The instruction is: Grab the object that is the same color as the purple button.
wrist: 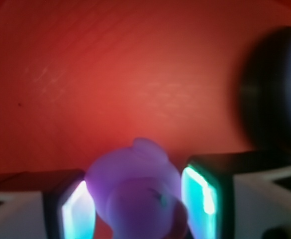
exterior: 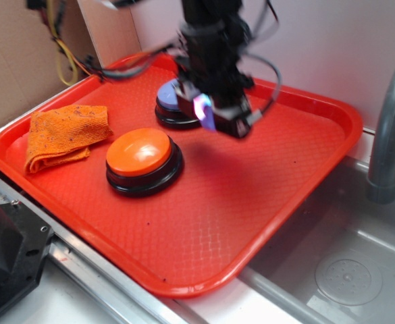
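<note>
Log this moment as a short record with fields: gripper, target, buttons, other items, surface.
gripper: gripper above the tray, fingers either side of the purple duck
target: purple duck between the lit pads; contact unclear through blur
purple button: purple button at the tray's back, partly hidden by the arm
orange button: orange button mid-tray, untouched
other items: orange cloth folded near the tray's left edge
surface: red tray beside a sink

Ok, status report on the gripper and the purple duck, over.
Gripper shut on purple duck, above the red tray. Purple button behind the arm. Nothing in the way.
</note>
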`<state>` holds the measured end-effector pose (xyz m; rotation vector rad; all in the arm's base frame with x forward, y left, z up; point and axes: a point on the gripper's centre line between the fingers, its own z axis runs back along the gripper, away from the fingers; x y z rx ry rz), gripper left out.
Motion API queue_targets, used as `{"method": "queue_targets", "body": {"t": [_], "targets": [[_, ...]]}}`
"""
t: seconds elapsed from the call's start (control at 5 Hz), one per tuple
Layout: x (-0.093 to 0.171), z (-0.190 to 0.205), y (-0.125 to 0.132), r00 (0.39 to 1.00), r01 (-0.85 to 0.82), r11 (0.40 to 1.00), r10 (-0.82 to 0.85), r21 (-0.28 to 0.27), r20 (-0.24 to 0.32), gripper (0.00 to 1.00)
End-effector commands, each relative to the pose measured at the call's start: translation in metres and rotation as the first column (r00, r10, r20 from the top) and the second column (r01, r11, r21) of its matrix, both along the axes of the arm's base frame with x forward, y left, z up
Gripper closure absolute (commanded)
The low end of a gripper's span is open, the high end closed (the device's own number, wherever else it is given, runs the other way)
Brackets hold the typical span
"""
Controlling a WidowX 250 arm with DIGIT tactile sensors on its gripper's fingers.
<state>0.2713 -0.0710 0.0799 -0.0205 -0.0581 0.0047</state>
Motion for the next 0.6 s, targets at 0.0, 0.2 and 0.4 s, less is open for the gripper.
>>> {"method": "queue_targets", "body": {"t": [0.0,0.2,0.4], "targets": [[-0.037,0.09,0.055,0.974,-0.188,0.981,0.192,-0.04,0.123,1.0],[-0.06,0.106,0.078,0.959,-0.245,0.967,0.252,-0.063,0.128,1.0],[-0.066,0.101,0.078,0.952,-0.274,0.959,0.281,-0.073,0.123,1.0]]}}
